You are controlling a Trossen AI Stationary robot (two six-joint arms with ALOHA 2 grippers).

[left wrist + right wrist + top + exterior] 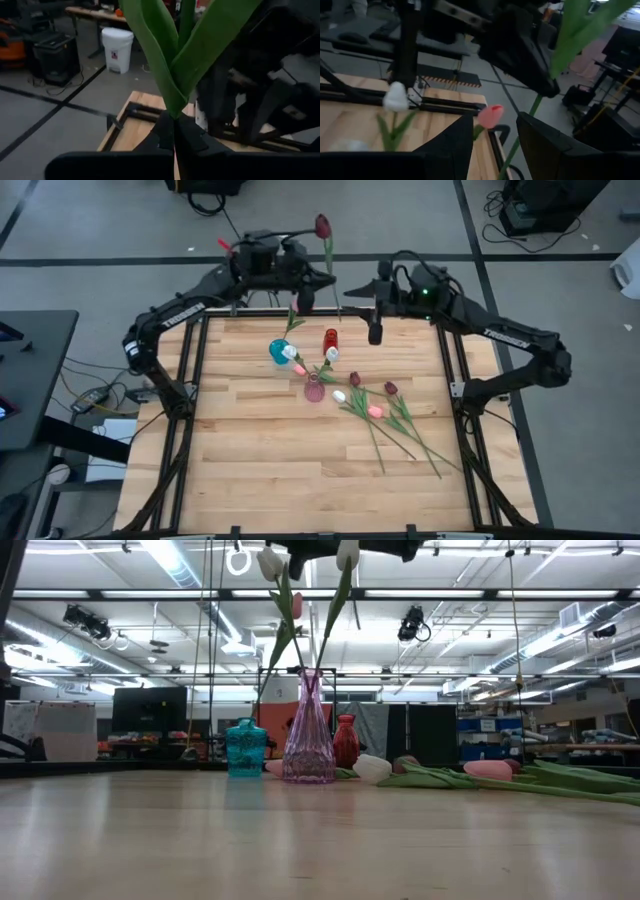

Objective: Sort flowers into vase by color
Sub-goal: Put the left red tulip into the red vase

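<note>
High view: overhead, straight down, whole table (300,470) and both arms. Low view: table-top height, level across the boards into the room, pink vase (309,730) close. Wrist views: tight, past dark fingers, toward table edge and floor. High and low views share the vases.

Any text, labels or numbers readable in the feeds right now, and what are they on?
No text can be read in any view.
White bin beyond the table, left wrist view: carries a red and dark label, too blurred to read.
Left arm, high view: pale lettering along the link, too small to read.
Right arm, high view: similar lettering, also too small.
Vases and tulips: no markings visible.
</note>
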